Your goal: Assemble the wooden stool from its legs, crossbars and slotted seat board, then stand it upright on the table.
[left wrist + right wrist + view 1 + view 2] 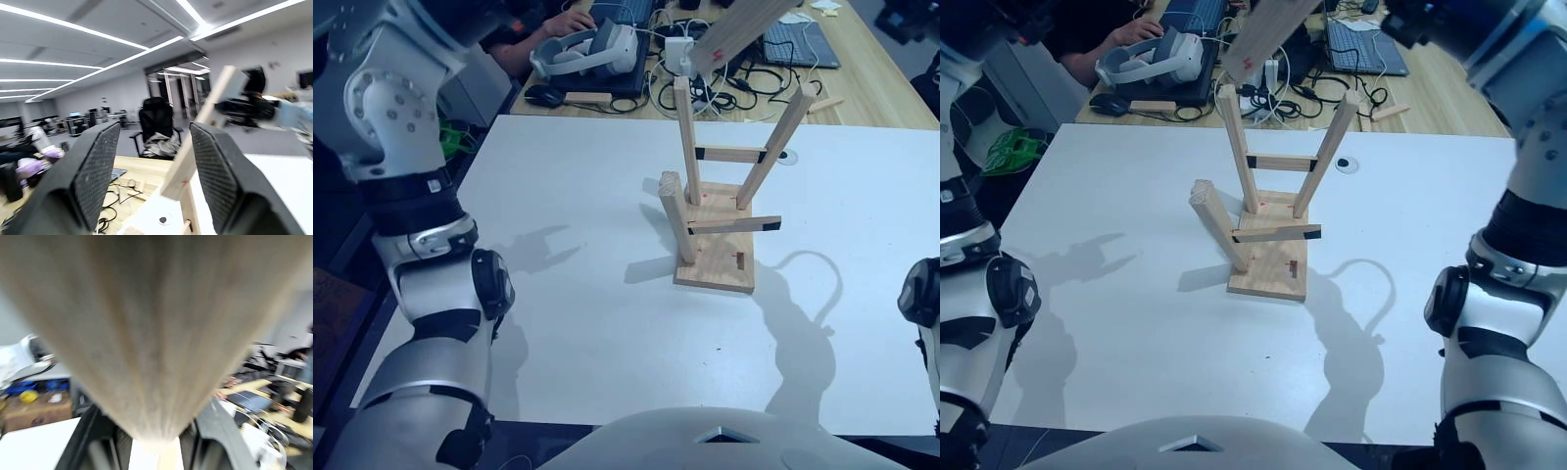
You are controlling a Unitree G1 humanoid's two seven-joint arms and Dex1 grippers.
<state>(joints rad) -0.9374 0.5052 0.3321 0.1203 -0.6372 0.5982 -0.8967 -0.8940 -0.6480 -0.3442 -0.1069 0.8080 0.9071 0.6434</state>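
Observation:
The stool stands upside down: its slotted seat board (717, 266) lies flat on the white table (558, 294). Three legs rise from the board, one at the back left (686, 137), one at the back right (775, 147) and a leaning one at the front left (674, 215). Two crossbars (734, 154) (736, 225) with dark ends are fitted: one joins the two back legs, the other runs from the front left leg to a free end. A fourth leg (741, 34) hangs tilted above the stool, and my right gripper (151, 445) is shut on this leg (146, 333). My left gripper (154, 132) is raised and open, with that leg (195, 152) seen beyond its fingers.
A wooden desk behind the table carries a headset (587, 49), a mouse (545, 95), laptops, cables and loose wooden pieces (587, 97). A person's hand (570, 20) rests there. The table's left and front parts are bare.

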